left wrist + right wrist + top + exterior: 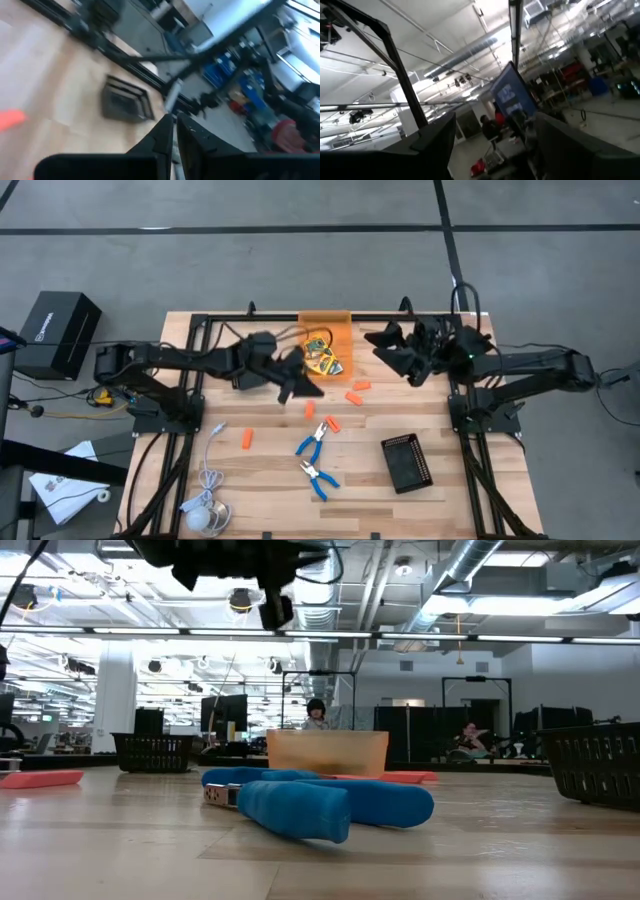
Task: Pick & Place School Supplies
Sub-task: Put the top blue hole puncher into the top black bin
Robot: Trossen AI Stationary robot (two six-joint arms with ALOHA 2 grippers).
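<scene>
The orange translucent bin (325, 330) stands at the table's far middle with yellow-and-green crayon boxes (321, 356) inside. Several stubby orange pieces (332, 423) lie scattered on the wood near it, one farther left (247, 439). Two blue-handled tools (312, 442) (318, 477) lie toward the near edge; their handles (320, 802) fill the low view's foreground. My left gripper (300, 387) hovers just left of the bin's near side, fingers (165, 137) shut with nothing between them. My right gripper (385, 345) is raised to the bin's right, open and empty, its fingers (437, 137) pointing left across the table, tilted slightly up.
A black rectangular tray (407, 463) lies at the near right and shows in the left wrist view (125, 100). A white cable with a round puck (205, 515) lies at the near left corner. A black frame rail (300, 318) runs along the far edge.
</scene>
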